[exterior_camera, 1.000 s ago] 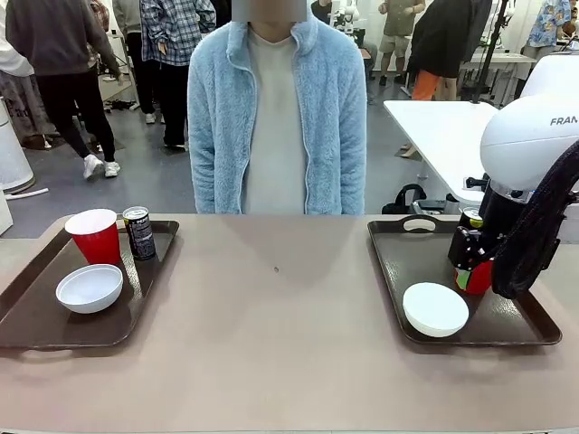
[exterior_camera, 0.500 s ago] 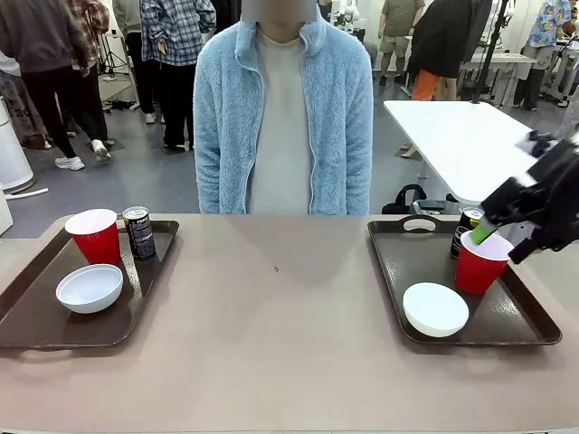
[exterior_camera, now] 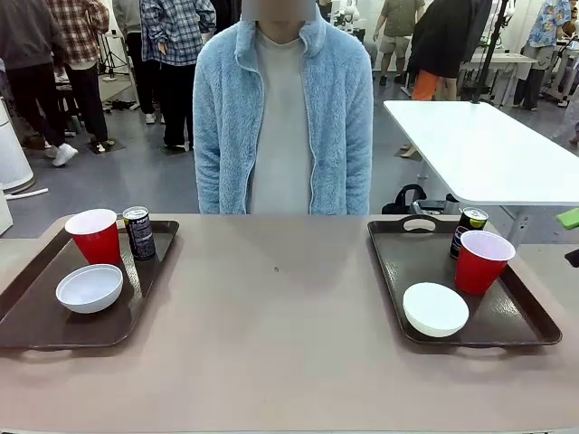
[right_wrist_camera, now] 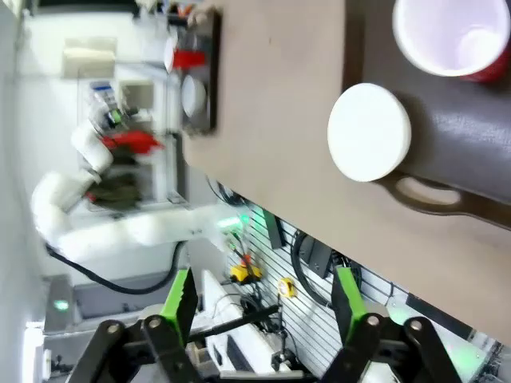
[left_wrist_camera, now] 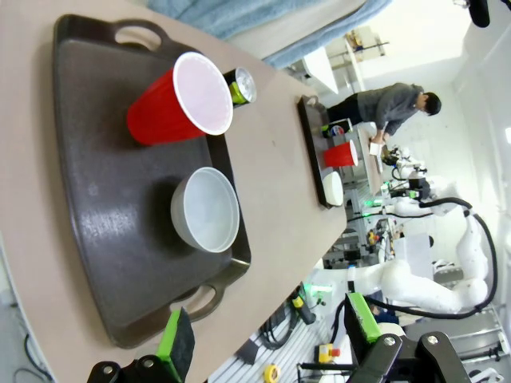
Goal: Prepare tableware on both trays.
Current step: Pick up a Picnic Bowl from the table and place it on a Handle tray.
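Bare table (exterior_camera: 280,298) between trays (wide), cans (exterior_camera: 139,232) crowding cups (exterior_camera: 95,236)

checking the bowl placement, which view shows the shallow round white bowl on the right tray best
The front view: the shallow round white bowl sits whole at the near end of the right dark brown plastic tray. The right wrist view shows it close but blurred; the left wrist view shows it tiny, far off.

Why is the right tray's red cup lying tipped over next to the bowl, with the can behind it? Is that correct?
Not quite. On the right tray the red cup stands upright, mouth up, as the front view shows. The rest holds: the white bowl sits beside it and the can stands behind it.
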